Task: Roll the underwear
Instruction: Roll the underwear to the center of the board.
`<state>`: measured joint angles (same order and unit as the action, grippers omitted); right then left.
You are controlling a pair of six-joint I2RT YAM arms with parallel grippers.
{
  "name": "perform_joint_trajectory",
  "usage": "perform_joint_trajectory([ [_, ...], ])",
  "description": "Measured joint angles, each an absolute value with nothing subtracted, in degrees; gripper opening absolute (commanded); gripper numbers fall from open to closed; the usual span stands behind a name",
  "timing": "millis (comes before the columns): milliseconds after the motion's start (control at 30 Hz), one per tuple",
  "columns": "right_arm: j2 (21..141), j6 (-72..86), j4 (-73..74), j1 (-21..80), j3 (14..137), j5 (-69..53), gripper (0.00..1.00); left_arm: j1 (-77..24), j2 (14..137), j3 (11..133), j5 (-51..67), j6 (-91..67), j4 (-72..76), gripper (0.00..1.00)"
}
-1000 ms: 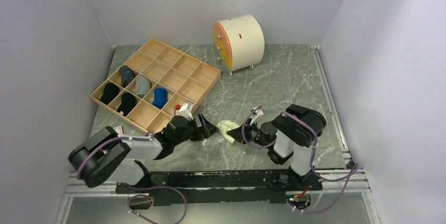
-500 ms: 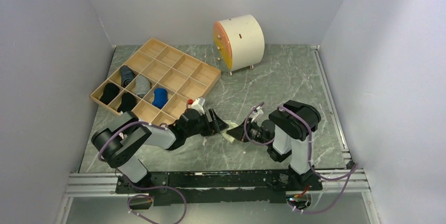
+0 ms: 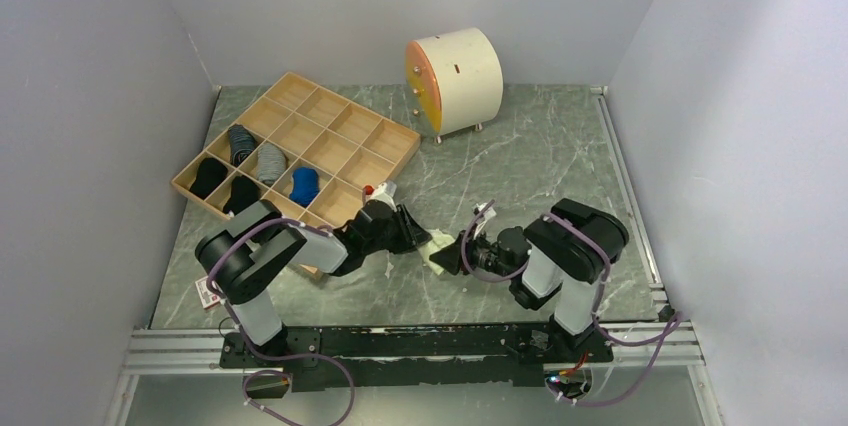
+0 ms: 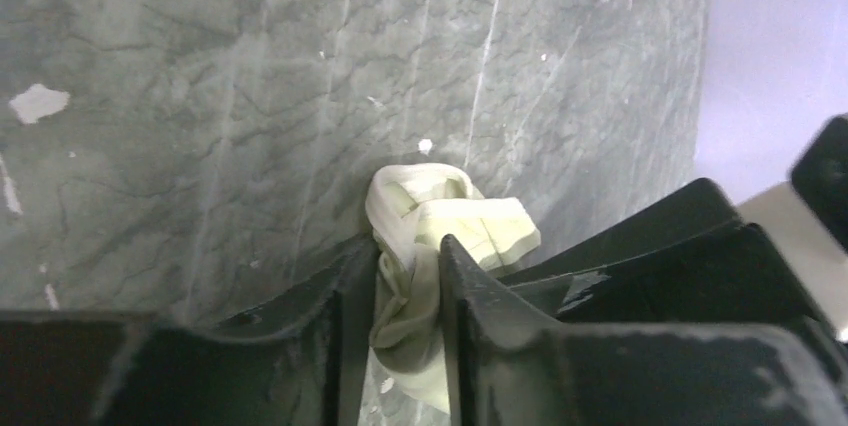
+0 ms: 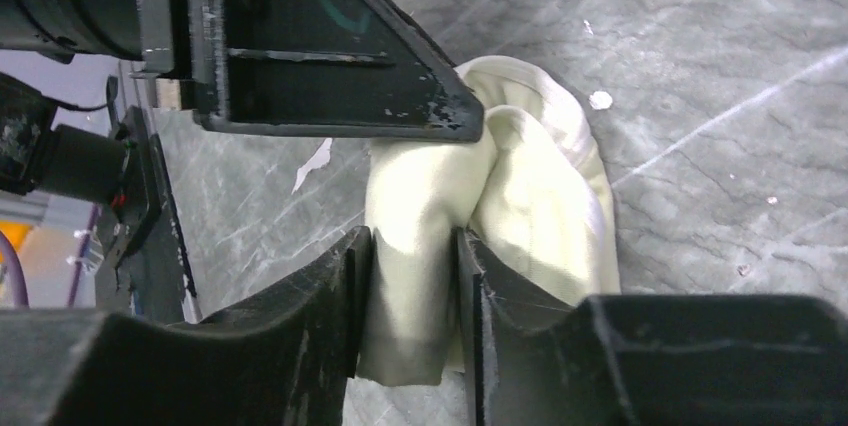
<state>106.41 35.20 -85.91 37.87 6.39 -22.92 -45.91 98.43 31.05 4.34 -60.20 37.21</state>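
Left wrist view: I see the left end effector [image 4: 408, 258] pinching the pale underwear [image 4: 472, 228]. My right end effector [image 5: 413, 251] is opening around it.

Underwear [image 3: 437, 246]: pale cream cloth, bunched into a lumpy, part-rolled wad with loose folds, lying flat on the bench [image 3: 560, 146] near the wooden tray [image 3: 355, 104], off its near-right end.

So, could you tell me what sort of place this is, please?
Probably a robotics test cell set up for laundry practice: plain walls box in a marble-look table, two arms are bolted at its edge, and a wooden divider tray holds rolled socks.
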Motion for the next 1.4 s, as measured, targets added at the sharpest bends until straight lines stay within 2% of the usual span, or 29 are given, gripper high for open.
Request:
perform_joint_trajectory([
  [133, 99.1, 30.9, -75.6, 38.3, 7.7, -22.6, 0.52, -46.1, 98.3, 31.3, 3.1, -59.1, 35.5, 0.23],
  [267, 91.9, 26.5, -62.5, 38.3, 10.7, -20.5, 0.68, -46.2, 98.0, 32.5, 2.6, -57.9, 32.5, 0.19],
  [433, 80.2, 21.2, -46.9, 38.5, 11.6, -16.2, 0.72, -46.3, 97.4, 33.8, 2.3, -56.8, 29.4, 0.18],
  [533, 73.1, 17.6, -38.1, 39.4, 12.7, -12.9, 0.72, -46.4, 97.2, 33.9, 2.1, -56.4, 28.7, 0.18],
  [700, 68.0, 11.4, -25.9, 44.4, 18.6, -6.8, 0.70, -46.4, 97.1, 34.5, 2.1, -56.2, 27.5, 0.16],
  [1000, 75.6, 5.5, -14.7, 58.8, 28.9, 7.7, 0.61, -46.4, 97.0, 35.1, 2.1, -56.1, 26.1, 0.17],
  [1400, 79.6, 5.7, -10.1, 61.2, 29.9, 15.1, 0.48, -46.5, 96.9, 36.3, 2.1, -55.1, 23.7, 0.17],
])
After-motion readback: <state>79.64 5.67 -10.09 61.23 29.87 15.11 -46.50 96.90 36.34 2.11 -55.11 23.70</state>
